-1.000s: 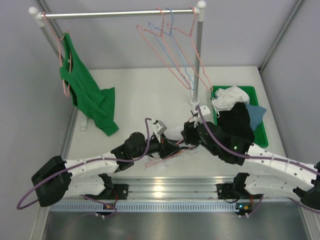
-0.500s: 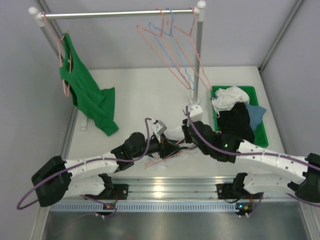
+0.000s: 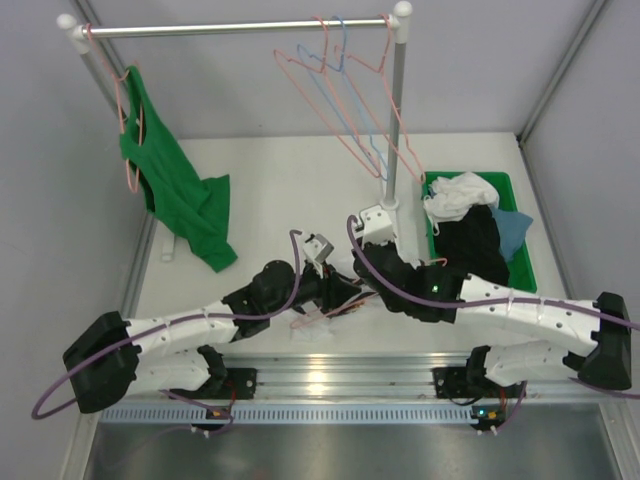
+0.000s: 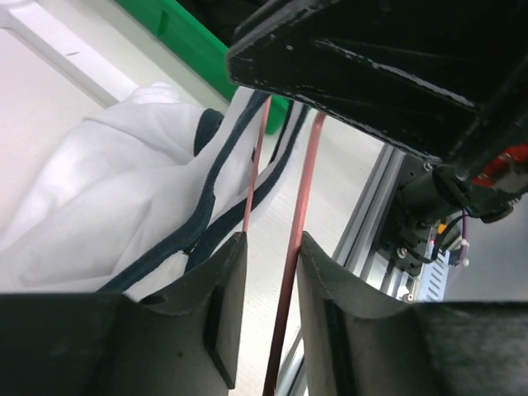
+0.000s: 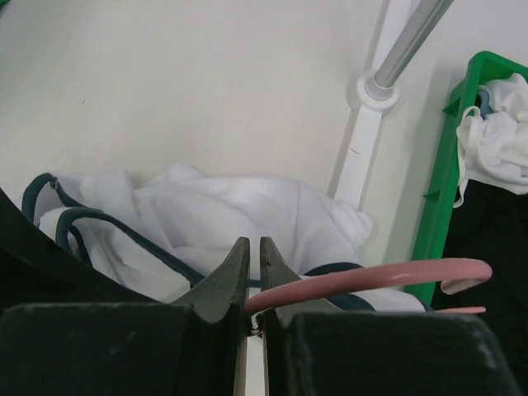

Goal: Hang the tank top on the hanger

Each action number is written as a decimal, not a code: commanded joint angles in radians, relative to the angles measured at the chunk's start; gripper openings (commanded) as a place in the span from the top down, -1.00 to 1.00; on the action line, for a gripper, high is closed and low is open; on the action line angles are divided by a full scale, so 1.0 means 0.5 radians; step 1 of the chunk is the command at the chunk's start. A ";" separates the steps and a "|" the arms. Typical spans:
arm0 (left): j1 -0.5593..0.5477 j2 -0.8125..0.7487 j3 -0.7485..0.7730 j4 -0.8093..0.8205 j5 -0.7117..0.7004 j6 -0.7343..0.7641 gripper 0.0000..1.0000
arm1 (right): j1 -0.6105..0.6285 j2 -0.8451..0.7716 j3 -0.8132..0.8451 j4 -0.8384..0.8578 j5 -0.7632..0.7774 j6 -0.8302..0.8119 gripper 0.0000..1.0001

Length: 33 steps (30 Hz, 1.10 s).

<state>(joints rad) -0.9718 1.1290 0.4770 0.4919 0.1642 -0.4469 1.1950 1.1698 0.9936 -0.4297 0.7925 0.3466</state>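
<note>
The tank top point(image 5: 206, 206) is not on the hanger point(image 5: 371, 276) yet. My right gripper point(image 5: 254, 247) pinches the pink wire tight. My left gripper point(image 4: 272, 239) is a little open around it, and the shirt lies bunched on the table point(image 5: 165, 82), mid-frame.

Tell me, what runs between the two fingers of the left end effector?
The pink wire of the hanger runs through the gap of the left end effector, whose jaws stand apart. The tank top lies just beyond. The left wrist view shows this.
</note>
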 commanded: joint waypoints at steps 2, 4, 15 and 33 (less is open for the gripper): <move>0.005 -0.027 0.095 -0.051 -0.144 -0.005 0.25 | 0.077 0.096 0.203 -0.153 0.252 0.074 1.00; 0.005 -0.058 0.110 -0.100 -0.206 -0.014 0.18 | 0.080 0.109 0.225 -0.196 0.296 0.095 1.00; 0.005 -0.276 0.147 -0.413 -0.469 -0.005 -0.04 | 0.080 0.118 0.228 -0.227 0.299 0.169 1.00; 0.005 -0.255 0.623 -1.704 -1.068 -0.140 -0.07 | 0.080 0.112 0.231 -0.273 0.268 0.218 1.00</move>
<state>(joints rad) -0.9699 0.9470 0.7044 -0.2321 -0.3473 -0.4999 1.2156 1.2320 1.0554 -0.5564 0.9073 0.4427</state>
